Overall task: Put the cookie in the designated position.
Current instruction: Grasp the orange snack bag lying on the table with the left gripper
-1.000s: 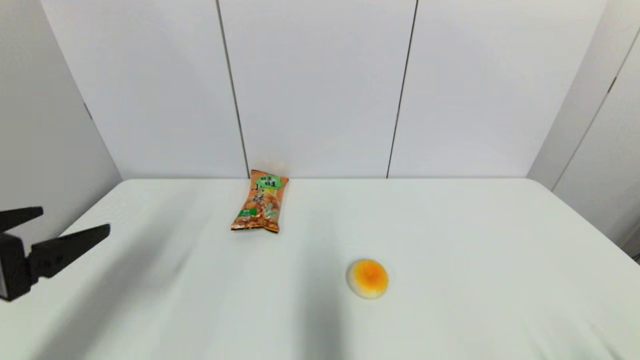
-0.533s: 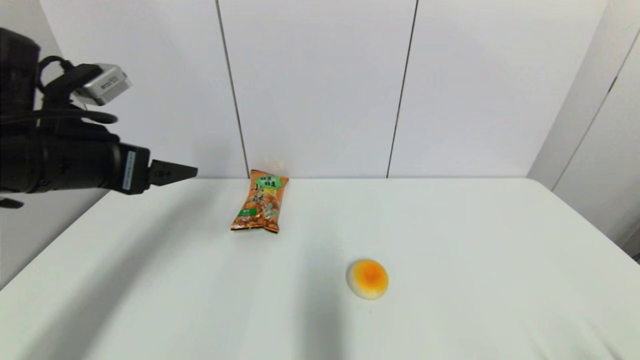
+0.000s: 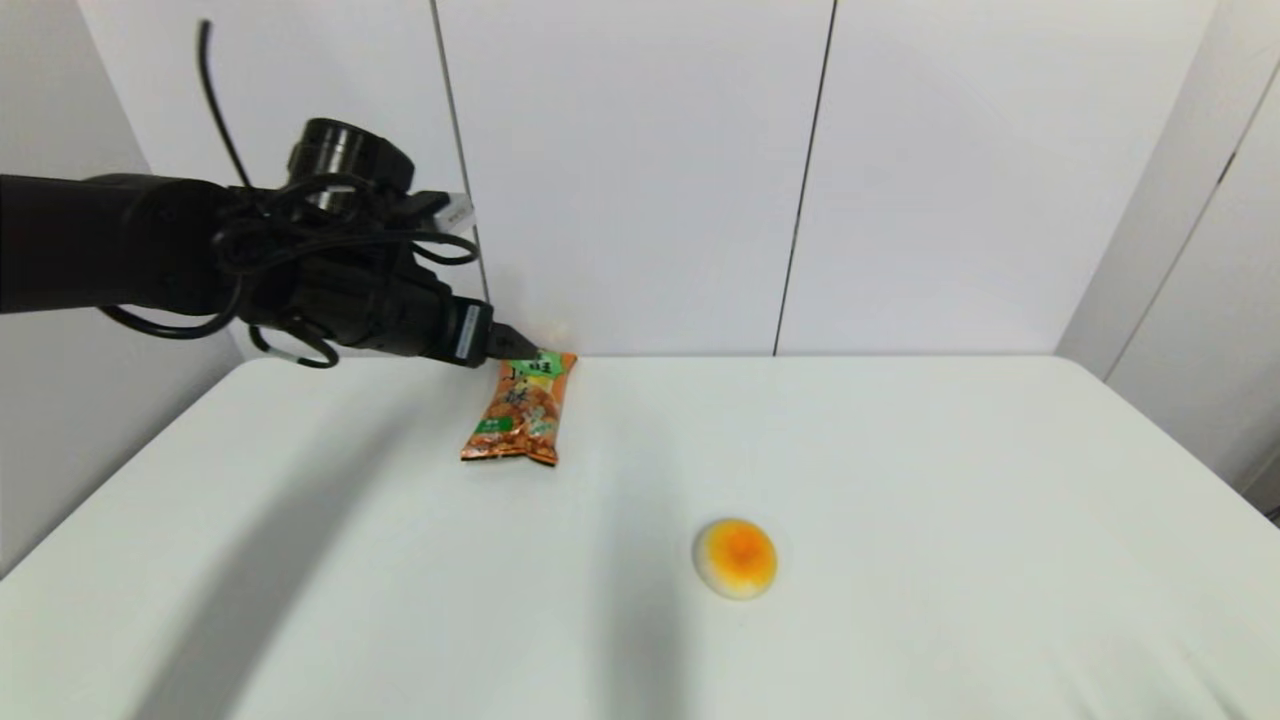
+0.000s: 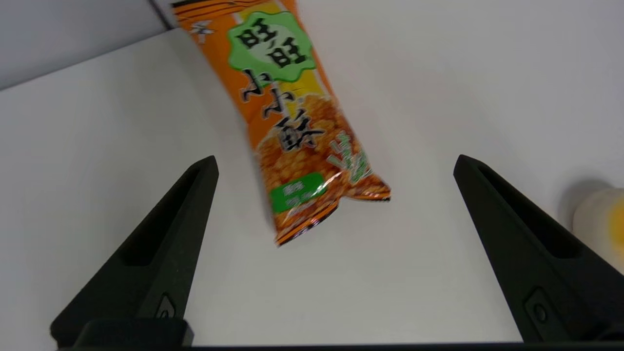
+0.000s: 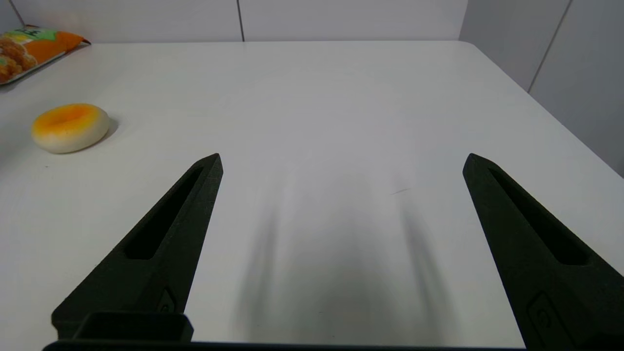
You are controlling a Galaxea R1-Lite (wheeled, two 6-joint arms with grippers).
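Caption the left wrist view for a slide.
Open left gripper poised above the orange cookie packet lying on the white table.

The cookie (image 3: pixel 519 411) is laid flat at the table's (image 3: pixel 900 480) far edge, left of centre (close to the wall (image 3: pixel 640 170)). The dome (image 3: pixel 736 557) is set nearer and to the right, well apart. The left gripper (image 3: pixel 525 347) is held above the table, by the cookie's near end.
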